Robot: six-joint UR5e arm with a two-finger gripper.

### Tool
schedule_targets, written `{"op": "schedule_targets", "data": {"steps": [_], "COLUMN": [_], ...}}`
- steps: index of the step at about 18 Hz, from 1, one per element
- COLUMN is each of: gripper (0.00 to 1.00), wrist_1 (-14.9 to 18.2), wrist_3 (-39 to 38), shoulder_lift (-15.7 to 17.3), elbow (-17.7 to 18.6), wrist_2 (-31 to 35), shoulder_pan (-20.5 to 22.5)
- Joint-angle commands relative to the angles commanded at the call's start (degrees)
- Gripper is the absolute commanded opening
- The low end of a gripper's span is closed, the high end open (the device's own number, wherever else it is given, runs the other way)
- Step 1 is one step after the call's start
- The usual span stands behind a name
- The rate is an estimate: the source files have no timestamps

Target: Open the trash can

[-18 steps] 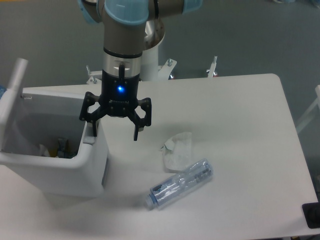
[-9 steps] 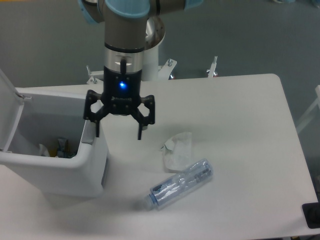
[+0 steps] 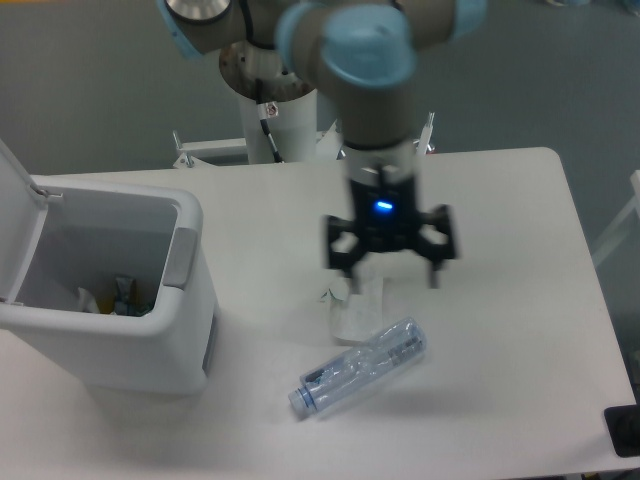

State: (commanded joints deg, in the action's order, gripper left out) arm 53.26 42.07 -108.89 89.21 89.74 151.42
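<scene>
My gripper [image 3: 390,272] jaws spread, empty | trash can [image 3: 120,300] well off to one side, lid up | white table [image 3: 520,260], grey floor

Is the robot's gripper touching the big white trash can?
Apart. The camera view shows the open gripper far right of the large white plastic trash can, bare table between.

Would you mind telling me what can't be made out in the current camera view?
- Trash can: its lid is cut off by the left edge.
- Contents of the bin: too small and shadowed to identify.
- Gripper: motion-blurred; jaws look spread.
- Crumpled white item: partly hidden by the gripper.
- Dark object: cut off at the right edge.
</scene>
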Motion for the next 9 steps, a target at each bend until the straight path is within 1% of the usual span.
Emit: {"op": "schedule_targets", "data": {"steps": [2,4,6,8,9], "gripper": [1.0,1.0,1.0,1.0,1.0], "wrist_1": [0.09,0.62,0.88,0.71,0.71], "wrist_3": [8.07,15.03,17.59,18.31,18.31], "shoulder_lift": [-0.71,-0.54,-0.1,0.17,0.25], "elbow": [0.52,0.96,2.71,5.08,5.36], "wrist_2": [0.09,0.17,0.18,0.18,0.18], "shoulder_pan": [1.68,2.04,2.83,3.0,3.09]}}
